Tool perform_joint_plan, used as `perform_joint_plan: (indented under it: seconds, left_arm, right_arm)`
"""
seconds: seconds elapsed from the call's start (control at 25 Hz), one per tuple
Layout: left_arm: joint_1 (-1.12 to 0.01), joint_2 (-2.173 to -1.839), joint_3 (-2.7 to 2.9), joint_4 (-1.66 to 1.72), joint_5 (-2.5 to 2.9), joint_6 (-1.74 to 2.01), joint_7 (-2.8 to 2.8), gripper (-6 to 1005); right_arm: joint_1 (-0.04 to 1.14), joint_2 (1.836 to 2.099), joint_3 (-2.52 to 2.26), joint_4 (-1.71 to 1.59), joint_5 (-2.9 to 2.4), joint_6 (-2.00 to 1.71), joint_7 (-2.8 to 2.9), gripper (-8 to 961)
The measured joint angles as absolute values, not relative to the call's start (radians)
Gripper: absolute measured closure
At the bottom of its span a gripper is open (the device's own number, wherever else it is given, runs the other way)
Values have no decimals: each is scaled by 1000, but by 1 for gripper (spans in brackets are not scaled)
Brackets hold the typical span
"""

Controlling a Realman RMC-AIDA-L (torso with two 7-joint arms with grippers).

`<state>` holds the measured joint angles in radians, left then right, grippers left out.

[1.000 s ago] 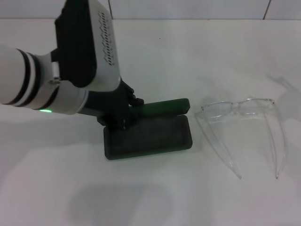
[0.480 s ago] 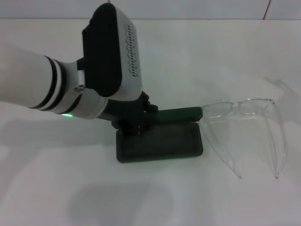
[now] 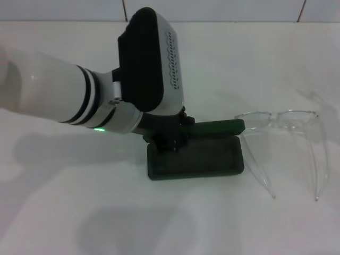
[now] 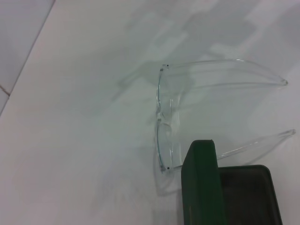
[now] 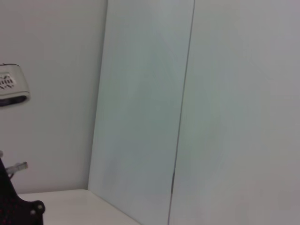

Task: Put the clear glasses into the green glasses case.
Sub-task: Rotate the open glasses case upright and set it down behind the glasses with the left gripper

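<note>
The green glasses case (image 3: 196,159) lies open in the middle of the white table, its lid (image 3: 215,127) standing up along the far side. My left gripper (image 3: 169,137) is at the case's left end, its dark fingers shut on the lid there. The clear glasses (image 3: 276,119) lie just right of the case, arms unfolded and pointing toward me. The lid's right end touches their left lens. The left wrist view shows the clear glasses (image 4: 164,126) beyond the green lid (image 4: 199,187) and the dark lining (image 4: 248,197). My right gripper is out of view.
The white table (image 3: 175,223) ends at a tiled wall (image 3: 212,9) behind. In the right wrist view there are wall panels (image 5: 140,103), a strip of the white table, a white part at the upper left edge and a dark part at the lower left edge.
My left arm has slid to the right, taking the open case with it. The case's lid has reached the glasses and nudged them a little to the right.
</note>
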<state>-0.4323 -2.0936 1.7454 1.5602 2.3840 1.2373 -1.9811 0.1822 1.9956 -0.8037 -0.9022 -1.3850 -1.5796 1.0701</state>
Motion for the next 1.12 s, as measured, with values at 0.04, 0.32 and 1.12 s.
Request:
perform_joint_plan:
  seconds: [0.04,0.32,1.12]
  left_arm:
    - [-439,-2094,1750,1553,2384,1231,-1981,793]
    - [-469,-2094,1753,1517,2382,1208,-1982,792]
    - [-483,-2094,1762,1487,2372,1184,-1977,793]
  right_arm:
    - [182,1996,-804,-902,-1385,-1583,1070,85]
    - [181,1996,-804,-902,-1385,-1592,1073,84]
    - [176,1994,-804,-902,-1385,-1602,1074,84]
